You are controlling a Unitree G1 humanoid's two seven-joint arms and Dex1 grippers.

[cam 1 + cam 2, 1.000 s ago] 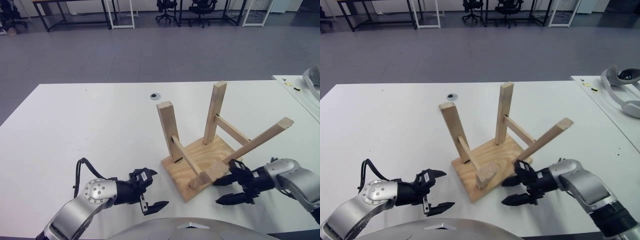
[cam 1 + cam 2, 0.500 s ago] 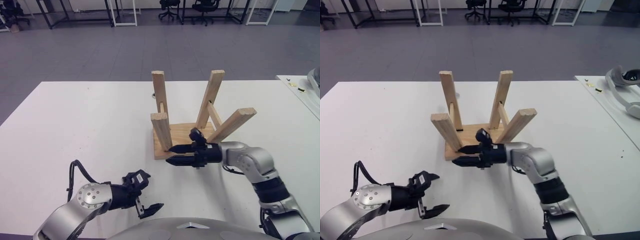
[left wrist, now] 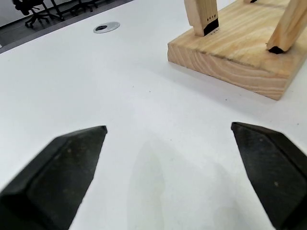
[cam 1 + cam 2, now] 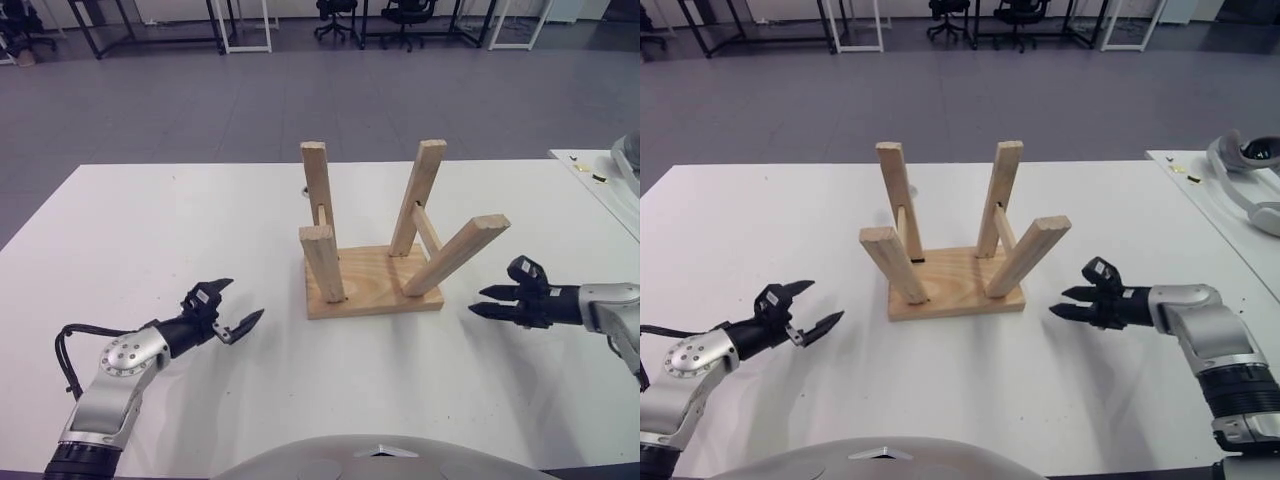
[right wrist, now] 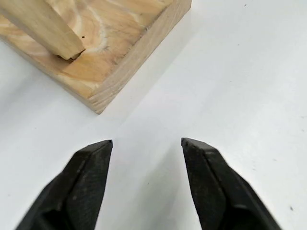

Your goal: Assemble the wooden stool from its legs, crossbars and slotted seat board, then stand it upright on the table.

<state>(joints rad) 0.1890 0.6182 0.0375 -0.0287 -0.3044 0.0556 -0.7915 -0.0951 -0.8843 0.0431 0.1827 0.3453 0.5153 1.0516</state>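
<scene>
The right jaws have backed away from the stool [image 4: 330, 262] and the left jaws have come forward, both spread and empty, leaving it upside down mid-bench [image 4: 150, 230], seat board [image 4: 372, 292] flat, probably awaiting flipping.

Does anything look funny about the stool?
Yes. The stool is upside down: its seat board lies flat on the table, and its four legs stick up in the air, leaning outward.
</scene>
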